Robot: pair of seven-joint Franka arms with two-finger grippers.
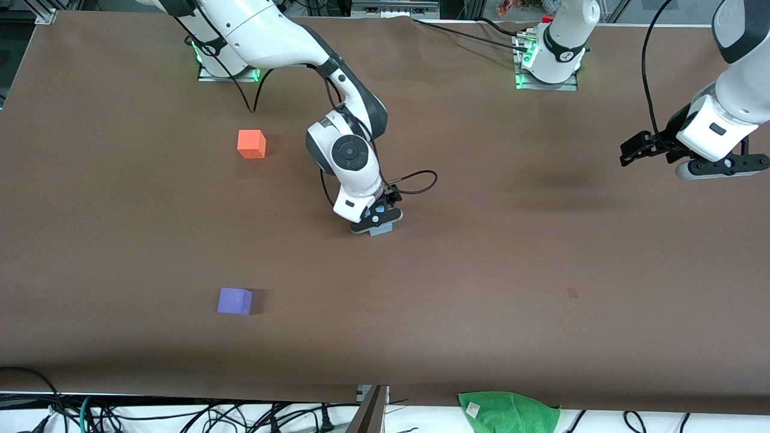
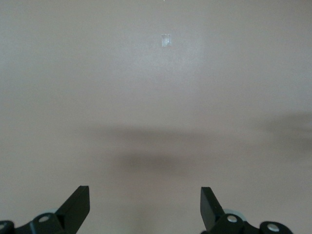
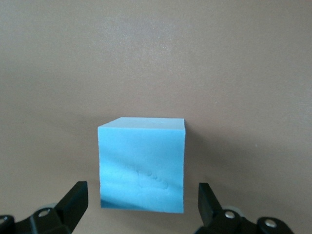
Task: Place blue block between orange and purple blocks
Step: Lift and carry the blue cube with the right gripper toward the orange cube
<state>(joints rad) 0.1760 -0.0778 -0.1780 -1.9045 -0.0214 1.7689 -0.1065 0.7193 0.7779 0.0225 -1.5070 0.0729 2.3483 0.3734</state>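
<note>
Blue block (image 3: 142, 165): set on the brown bench (image 1: 481, 252) near its middle, seen between the spread fingers of the right end effector (image 1: 378, 221), which is lowered directly over it; no finger is seen touching its sides. In the front view only a sliver of the block (image 1: 381, 230) is shown under the end effector.

Orange block (image 1: 251, 144): placed toward the right arm's end, farther from the front camera than the blue block.

Purple block (image 1: 234, 300): placed nearer to the front camera, well apart from the orange one.

Left end effector (image 1: 719, 168): held waiting over the left arm's end of the bench, fingers apart, nothing gripped.

Green cloth (image 1: 508, 410): laid at the bench's near edge.
</note>
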